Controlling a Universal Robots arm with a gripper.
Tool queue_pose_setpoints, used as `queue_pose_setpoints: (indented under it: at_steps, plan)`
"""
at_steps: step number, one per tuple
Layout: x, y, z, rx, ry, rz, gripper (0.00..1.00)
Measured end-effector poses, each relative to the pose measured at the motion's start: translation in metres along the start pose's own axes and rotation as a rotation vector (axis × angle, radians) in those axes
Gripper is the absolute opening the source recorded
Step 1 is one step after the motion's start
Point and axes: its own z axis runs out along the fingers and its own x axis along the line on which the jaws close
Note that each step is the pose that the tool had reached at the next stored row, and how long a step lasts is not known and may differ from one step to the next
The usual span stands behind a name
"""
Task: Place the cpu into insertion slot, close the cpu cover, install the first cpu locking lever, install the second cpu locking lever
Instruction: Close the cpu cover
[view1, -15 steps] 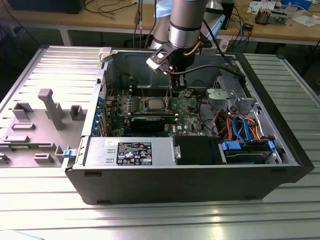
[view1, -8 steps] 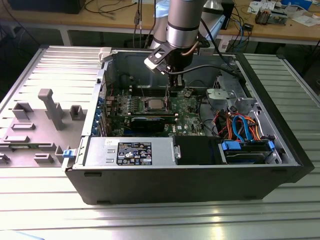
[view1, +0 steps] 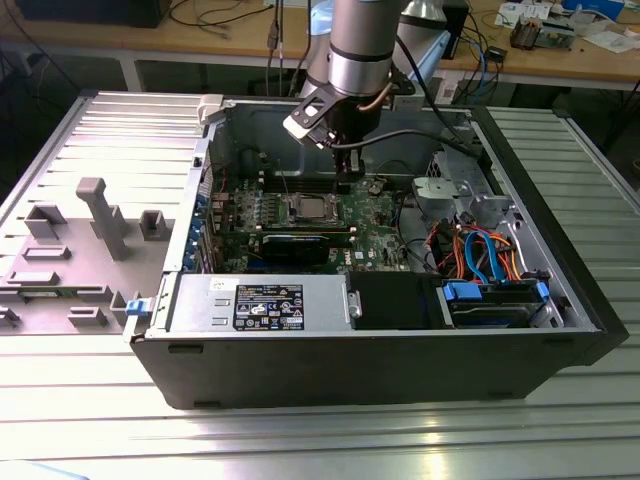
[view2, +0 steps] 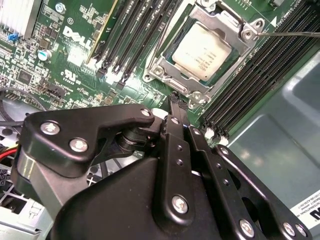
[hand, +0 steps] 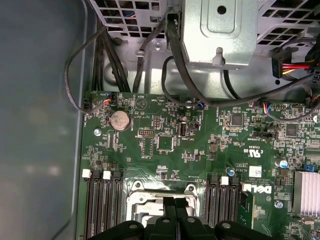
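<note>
The cpu (view2: 202, 50), a silvery-grey square, lies in the motherboard socket. The cpu cover (view2: 162, 64) lies flat around it as a metal frame, its window showing the chip. A thin metal lever rod (view2: 292, 34) sticks out from one socket corner. My gripper (view2: 175, 100) hangs just above the board beside the socket's edge, its black fingers pressed together with nothing between them. In the exterior view the gripper (view1: 345, 178) sits just behind and to the right of the cpu (view1: 312, 208). In the first wrist view the fingertips (hand: 169, 206) overlap the cover (hand: 145, 196).
Black memory slots (view2: 132, 35) flank the socket on both sides. The open computer case (view1: 560, 300) surrounds the board, with a power supply (view1: 260, 303) at the front, a drive cage (hand: 220, 30) and loose cables (hand: 175, 75). A grey fixture plate (view1: 90, 230) lies at the exterior view's left.
</note>
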Motion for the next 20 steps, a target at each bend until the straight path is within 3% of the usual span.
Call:
queue_pose_setpoints:
  at_steps: [20]
  plan:
    - [0.0004,-0.0041,0.0059,0.0,-0.0001,0.0,0.11]
